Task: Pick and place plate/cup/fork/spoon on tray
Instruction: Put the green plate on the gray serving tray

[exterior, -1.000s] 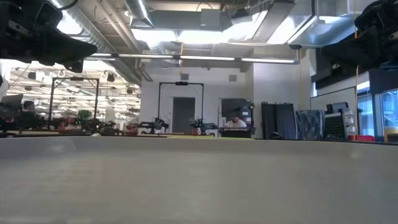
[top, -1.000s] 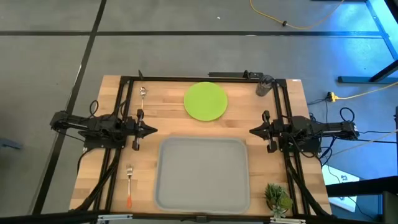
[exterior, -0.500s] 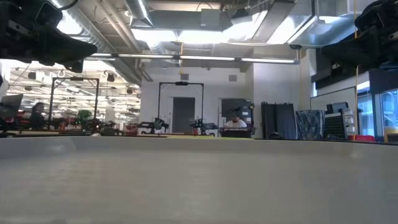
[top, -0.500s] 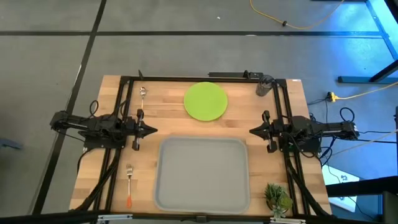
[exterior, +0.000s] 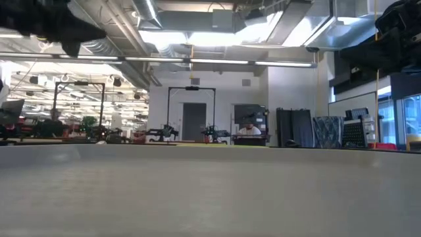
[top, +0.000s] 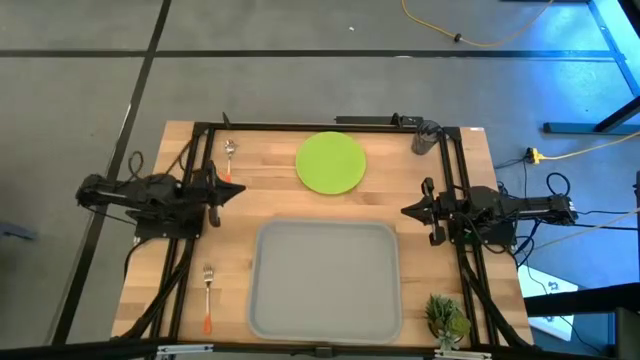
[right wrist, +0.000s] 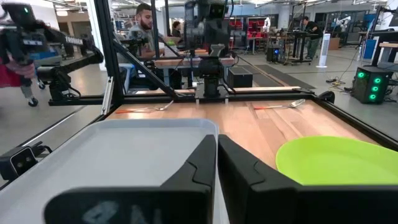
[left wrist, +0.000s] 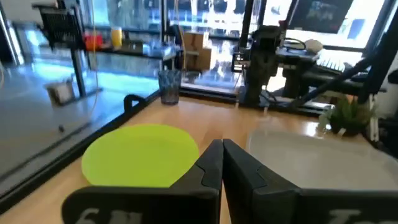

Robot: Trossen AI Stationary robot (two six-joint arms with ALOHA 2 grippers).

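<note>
Both grippers are empty with their fingers pressed together. Our left gripper (top: pixel 228 189) hangs above the left side of the table, and our right gripper (top: pixel 410 211) waits opposite it at the right side.

From the left gripper, the lime-green plate (top: pixel 331 162) lies ahead and toward the far edge, the spoon (top: pixel 230 150) sits close by on the far side, the fork (top: pixel 208 296) lies well back toward the near edge, and the tray (top: pixel 325 281) fills the near middle. The cup (top: pixel 425 137) stands in the far right corner, nearer our right gripper and just beside the frame rail. A small potted plant (top: pixel 447 318) sits at the near right corner.

We judge nothing is on the tray yet. The fork's long axis runs far to near, tines toward the far edge, orange handle toward the near edge. The spoon looks to have its bowl at the far end; its orange handle runs toward the near edge.

The risks we see: shut fingers must spread before any descent, or they will push the cutlery away. The flat plate offers only its rim and could slip. Reaching for the cup could strike the rail.
</note>
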